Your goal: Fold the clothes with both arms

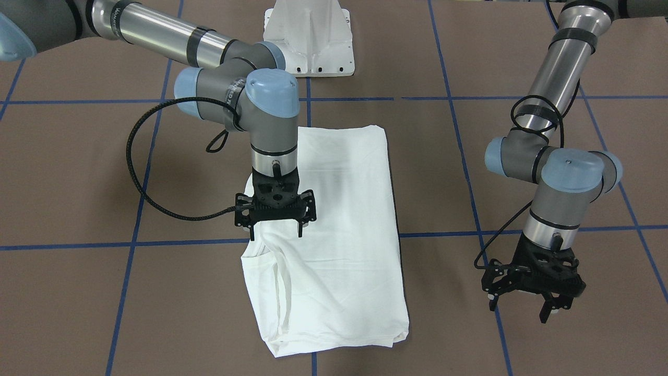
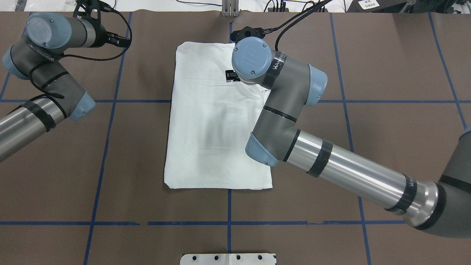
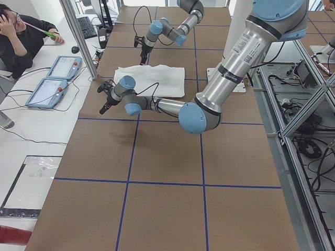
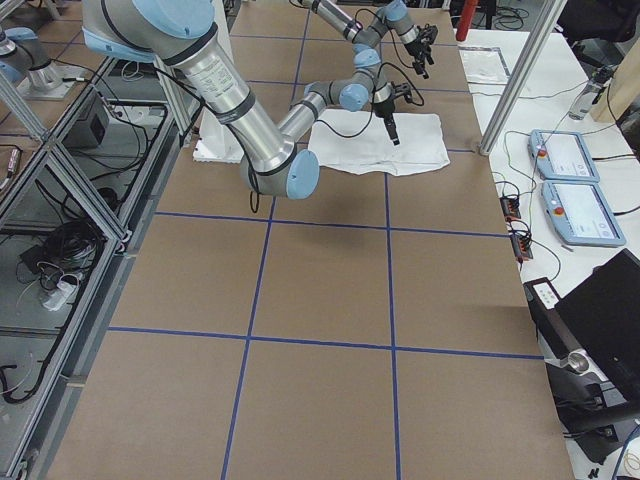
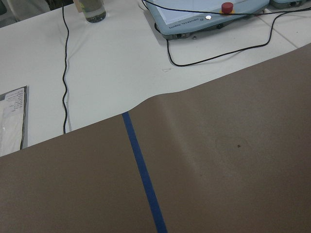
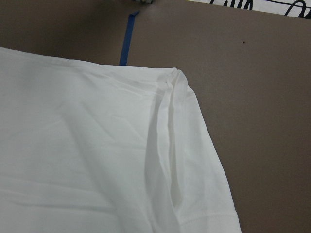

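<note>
The clothes are one white T-shirt [image 1: 334,224], folded into a long rectangle and lying flat mid-table [image 2: 213,121]. My right gripper [image 1: 275,235] points down over the shirt's side edge, toward the far end from the robot. Its fingers are spread open with nothing pinched between them. In the overhead view its wrist hides the fingers. The right wrist view shows the shirt [image 6: 97,160] and brown table, with a soft ridge near one corner. Well off to the shirt's side, my left gripper [image 1: 519,310] hangs open and empty above bare brown table. The left wrist view shows no fingers.
Blue tape lines [image 1: 308,104] grid the brown table. The white pedestal [image 1: 310,36] stands at the robot's edge. Beyond the far edge is a white bench with cables and teach pendants [image 3: 47,83]. A seated person [image 3: 15,42] is there.
</note>
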Robot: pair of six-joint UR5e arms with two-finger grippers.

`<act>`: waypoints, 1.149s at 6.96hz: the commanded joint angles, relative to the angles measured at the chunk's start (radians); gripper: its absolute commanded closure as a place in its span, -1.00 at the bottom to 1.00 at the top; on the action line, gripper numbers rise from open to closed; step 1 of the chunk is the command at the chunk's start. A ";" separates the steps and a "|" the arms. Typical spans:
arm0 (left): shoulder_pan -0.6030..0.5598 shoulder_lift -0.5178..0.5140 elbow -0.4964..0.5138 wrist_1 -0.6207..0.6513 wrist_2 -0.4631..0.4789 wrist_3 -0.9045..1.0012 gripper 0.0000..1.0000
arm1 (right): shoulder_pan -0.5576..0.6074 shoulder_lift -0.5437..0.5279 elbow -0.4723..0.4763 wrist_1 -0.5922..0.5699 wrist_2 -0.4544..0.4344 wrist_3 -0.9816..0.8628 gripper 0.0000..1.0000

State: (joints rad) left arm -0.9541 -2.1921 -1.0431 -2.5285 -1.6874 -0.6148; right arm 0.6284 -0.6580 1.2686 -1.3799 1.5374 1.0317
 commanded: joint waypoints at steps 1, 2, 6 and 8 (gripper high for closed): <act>0.000 0.000 0.005 0.002 -0.002 0.000 -1.00 | 0.019 0.060 -0.196 0.097 -0.032 -0.015 -1.00; 0.000 0.000 0.006 0.001 -0.002 0.000 -1.00 | 0.019 0.055 -0.205 0.088 -0.034 -0.031 -1.00; 0.000 0.000 0.002 0.001 -0.002 -0.003 -1.00 | 0.014 0.038 -0.239 -0.020 -0.074 -0.076 -1.00; 0.000 0.000 0.000 -0.001 -0.002 -0.003 -1.00 | 0.052 0.006 -0.235 -0.099 -0.086 -0.154 -1.00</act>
State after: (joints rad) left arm -0.9541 -2.1921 -1.0415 -2.5284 -1.6889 -0.6180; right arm 0.6603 -0.6277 1.0308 -1.4369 1.4587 0.9177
